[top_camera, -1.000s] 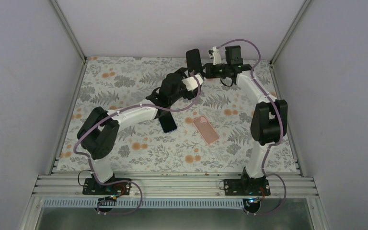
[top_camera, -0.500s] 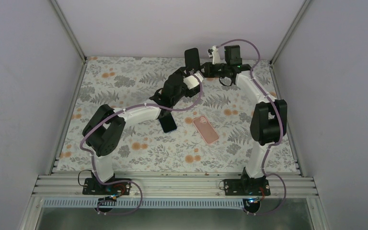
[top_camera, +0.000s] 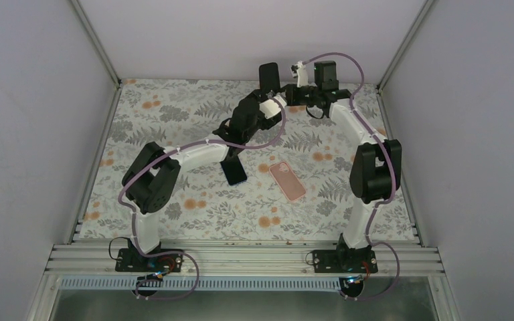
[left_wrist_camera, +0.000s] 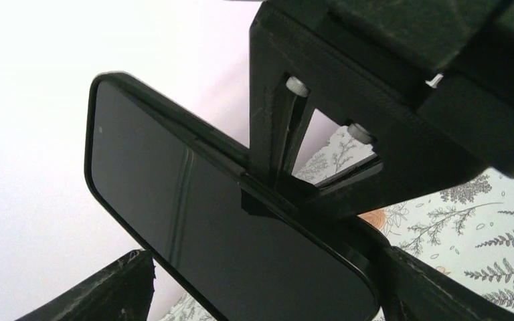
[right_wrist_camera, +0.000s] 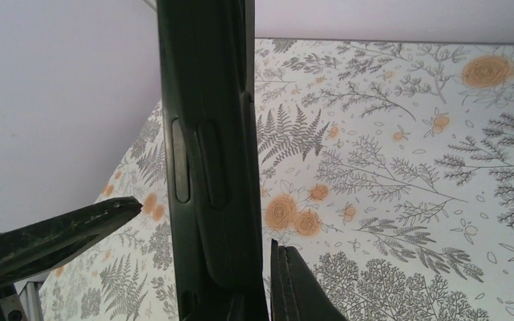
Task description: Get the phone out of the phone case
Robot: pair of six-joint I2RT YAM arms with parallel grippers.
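Note:
A black phone in a black case [top_camera: 270, 75] stands upright in the air at the far middle of the table. In the left wrist view its dark screen [left_wrist_camera: 194, 221] lies across my left gripper [left_wrist_camera: 268, 281], whose fingers [left_wrist_camera: 117, 287] are open. My right gripper [left_wrist_camera: 375, 87] straddles the phone's upper edge there. In the right wrist view the phone [right_wrist_camera: 207, 167] is edge-on with its side buttons showing. It stands between the fingers of my right gripper [right_wrist_camera: 204, 224], which pinch it.
A pink phone case [top_camera: 287, 180] lies flat on the floral table cover right of centre. A dark phone [top_camera: 234, 172] lies flat just left of it, under my left forearm. Grey walls enclose the table on three sides; the back wall is close behind the held phone.
The left arm has stretched further toward the back, and the held phone has risen slightly. The right gripper has risen a little.

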